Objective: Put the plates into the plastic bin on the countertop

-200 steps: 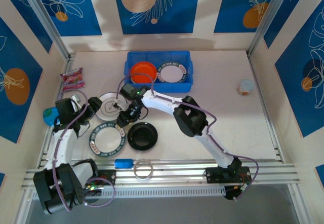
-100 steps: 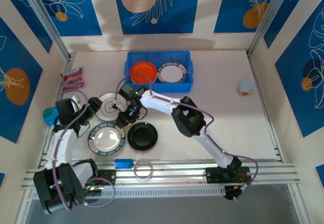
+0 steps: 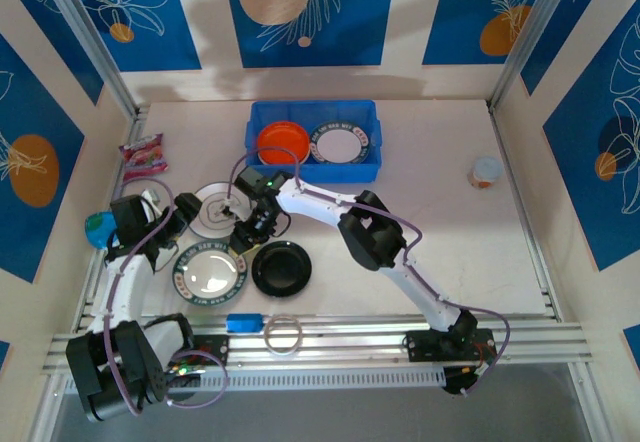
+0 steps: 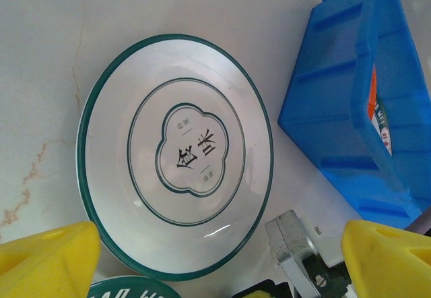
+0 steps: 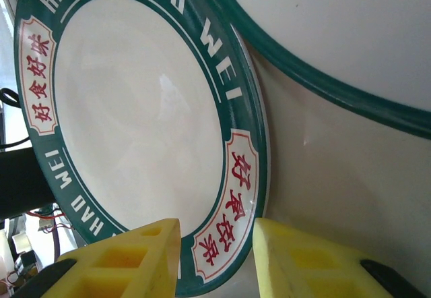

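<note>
Edging slightly leftward since a second ago, the lettered plate (image 3: 208, 272) is lying near the released left pincer (image 3: 186, 212), its right rim being grasped by the right pincer (image 3: 244, 238). Open tabletop (image 3: 450, 232) is stretching rightward past the plastic bin (image 3: 330, 173).

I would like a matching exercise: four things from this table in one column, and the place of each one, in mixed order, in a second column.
Things
1. orange plate
2. black plate
3. pink packet
4. small round container

Places
a. near the right wall
b. inside the blue bin
c. near the left wall
d. on the countertop, beside the teal-rimmed plate

Pairs: 1-b, 2-d, 3-c, 4-a
</note>
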Tool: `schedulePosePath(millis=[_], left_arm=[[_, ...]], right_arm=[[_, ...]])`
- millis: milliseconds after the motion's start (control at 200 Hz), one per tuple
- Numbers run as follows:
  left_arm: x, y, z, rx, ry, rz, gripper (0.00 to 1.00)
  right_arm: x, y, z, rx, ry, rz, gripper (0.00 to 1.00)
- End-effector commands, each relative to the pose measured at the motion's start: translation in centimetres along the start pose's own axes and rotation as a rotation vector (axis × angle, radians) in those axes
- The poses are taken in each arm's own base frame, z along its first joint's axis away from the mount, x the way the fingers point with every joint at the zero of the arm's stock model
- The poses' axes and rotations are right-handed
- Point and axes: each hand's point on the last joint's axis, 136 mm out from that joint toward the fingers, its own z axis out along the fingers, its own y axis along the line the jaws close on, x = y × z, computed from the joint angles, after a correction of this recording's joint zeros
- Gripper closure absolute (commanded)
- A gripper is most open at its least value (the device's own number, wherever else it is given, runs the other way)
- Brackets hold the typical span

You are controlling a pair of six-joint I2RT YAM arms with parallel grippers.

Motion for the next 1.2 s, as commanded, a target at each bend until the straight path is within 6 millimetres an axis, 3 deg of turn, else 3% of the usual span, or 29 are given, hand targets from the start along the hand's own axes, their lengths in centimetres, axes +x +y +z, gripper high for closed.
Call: schedulePosePath(millis=[0, 370, 580, 880, 1196], left_arm=[[-0.2, 0.2, 0.0, 0.010, -0.006, 0.008, 0.08], [0.0, 0.4, 0.2, 0.008, -0.007, 0.011, 0.08], [-0.1, 0.5, 0.1, 0.003, -0.008, 0.014, 0.08], [0.5, 1.0, 0.4, -0.001, 0.003, 0.007, 0.08], [0.5, 1.2, 0.6, -0.009, 0.003, 0.014, 0.08]], right_arm=[[0.3, 0.1, -0.2, -0.011, 0.010, 0.025, 0.65], [-0.4, 0.3, -1.3, -0.021, -0.026, 0.033, 0.66], [-0.3, -0.2, -0.6, -0.041, -0.011, 0.051, 0.66], [0.1, 1.1, 0.6, -0.081, 0.023, 0.018, 0.67], [0.6, 1.1, 2.0, -0.069, 0.067, 0.018, 0.68]])
